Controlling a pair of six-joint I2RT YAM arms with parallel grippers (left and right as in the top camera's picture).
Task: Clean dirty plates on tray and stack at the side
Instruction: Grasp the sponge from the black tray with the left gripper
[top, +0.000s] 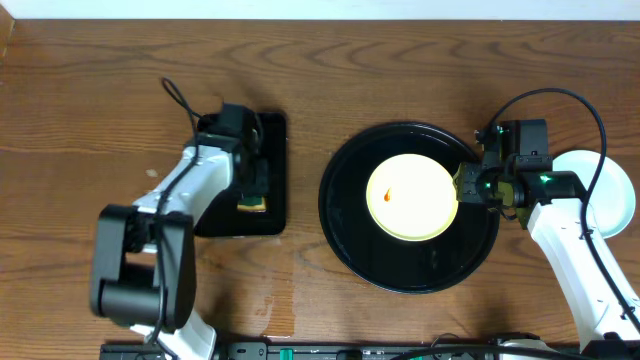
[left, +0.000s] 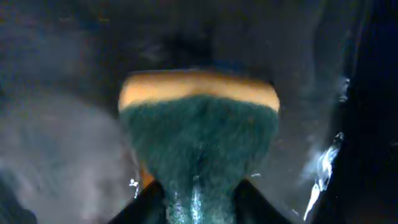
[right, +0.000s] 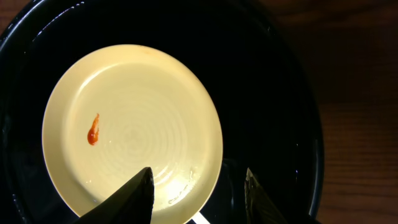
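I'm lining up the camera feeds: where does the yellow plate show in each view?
Overhead: yellow plate right of centre, on the round black tray.
Left wrist: not in it; only a sponge.
Right wrist: plate left of centre, on that tray.
Shared landmark: the plate's orange-red spot.

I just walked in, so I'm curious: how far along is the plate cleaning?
Done, it seems: a pale plate already lies on the table beside the tray. In hand: the left pincer pinches the sponge; the right pincer hovers open over the rim of the yellow plate. Left: its orange spot is unwiped, and it isn't stacked.
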